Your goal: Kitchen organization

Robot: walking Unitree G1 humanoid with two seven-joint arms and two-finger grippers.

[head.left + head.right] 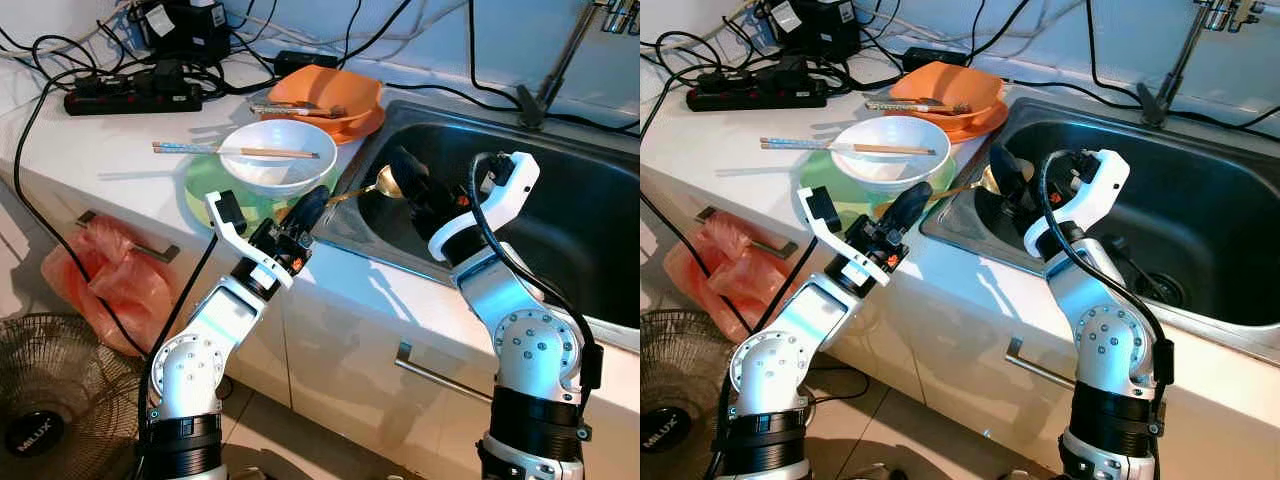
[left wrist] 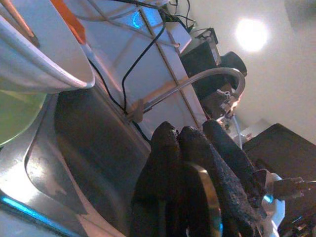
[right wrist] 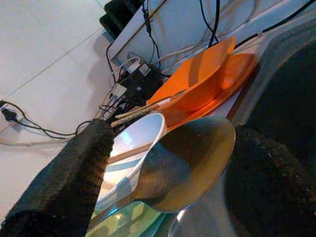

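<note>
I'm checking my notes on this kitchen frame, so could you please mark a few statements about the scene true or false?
1. A pair of chopsticks lies across the white bowl. True.
2. The white bowl sits inside the sink. False: it sits on a green plate on the counter.
3. The golden spoon reaches over the sink's edge, between the left gripper and the right gripper. True.
4. The orange bowl is empty. False: utensils lie in it.
5. A power strip lies on the counter. True.
</note>
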